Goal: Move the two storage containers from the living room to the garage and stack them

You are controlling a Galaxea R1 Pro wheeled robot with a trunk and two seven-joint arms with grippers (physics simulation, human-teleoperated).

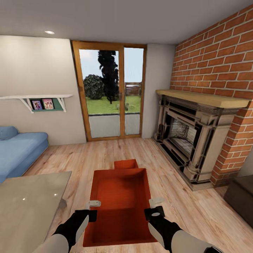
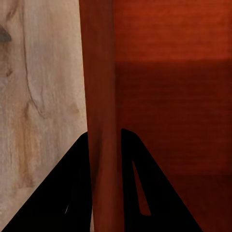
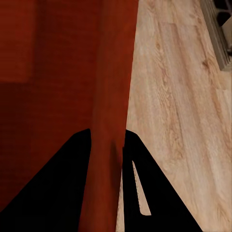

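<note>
the robot stands in the living room with an orange-red storage container (image 1: pixel 119 207) held out in front between both arms, above the light wood plank floor (image 1: pixel 182 211). the left gripper (image 1: pixel 92 208) has its fingers clamped on the container's left wall, one each side of it, and the right gripper (image 1: pixel 155 206) pinches the right wall the same way. a second orange-red container (image 1: pixel 125 164) shows just past the far rim of the held one. a blue sofa (image 1: pixel 19 149) sits at left, a brick fireplace (image 1: pixel 189 137) at right, a wood-framed glass door (image 1: pixel 110 93) ahead.
</note>
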